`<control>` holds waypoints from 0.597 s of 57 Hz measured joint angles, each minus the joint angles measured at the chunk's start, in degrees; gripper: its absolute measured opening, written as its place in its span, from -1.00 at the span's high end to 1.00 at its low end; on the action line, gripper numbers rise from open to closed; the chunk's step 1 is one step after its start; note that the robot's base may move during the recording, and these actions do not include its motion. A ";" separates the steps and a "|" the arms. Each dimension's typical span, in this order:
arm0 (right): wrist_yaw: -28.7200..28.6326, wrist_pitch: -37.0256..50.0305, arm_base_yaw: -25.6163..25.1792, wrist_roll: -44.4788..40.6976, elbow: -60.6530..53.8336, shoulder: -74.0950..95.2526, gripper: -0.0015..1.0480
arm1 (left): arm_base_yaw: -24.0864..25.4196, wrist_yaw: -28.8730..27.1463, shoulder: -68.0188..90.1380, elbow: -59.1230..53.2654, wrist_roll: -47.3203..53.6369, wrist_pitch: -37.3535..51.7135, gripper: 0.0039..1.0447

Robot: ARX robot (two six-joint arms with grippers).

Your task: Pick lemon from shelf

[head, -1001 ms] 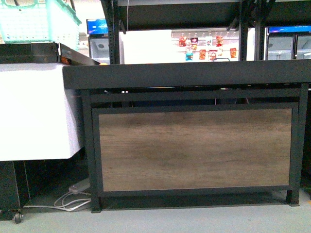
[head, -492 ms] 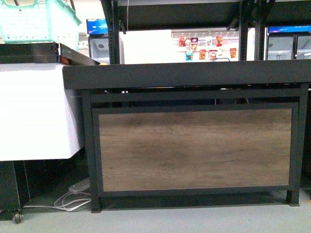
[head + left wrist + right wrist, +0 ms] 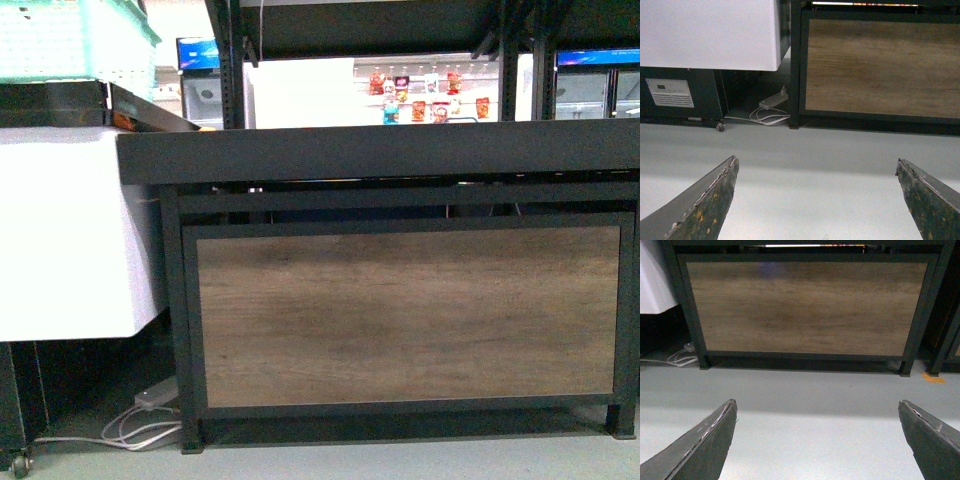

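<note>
Front view faces shelf; left pincer and right pincer gape wide, well short of it.

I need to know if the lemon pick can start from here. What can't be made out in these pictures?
Lemon: in no view; in the front view the shelf shows its tray rim edge-on, hiding whatever lies on it.
Basket, front view: cut off by the top edge, contents unseen.
Hanging packets, front view: too small and blurred to identify.
Left gripper and right gripper, wrist views: only open fingertips show.
</note>
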 joint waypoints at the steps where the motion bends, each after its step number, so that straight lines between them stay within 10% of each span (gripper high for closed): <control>1: 0.00 0.00 0.00 0.00 0.00 0.00 -0.86 | 0.00 0.00 0.00 0.00 0.00 0.00 -0.85; 34: -0.02 0.00 0.00 0.00 0.00 0.00 -0.86 | 0.00 0.00 0.00 0.00 0.00 0.00 -0.85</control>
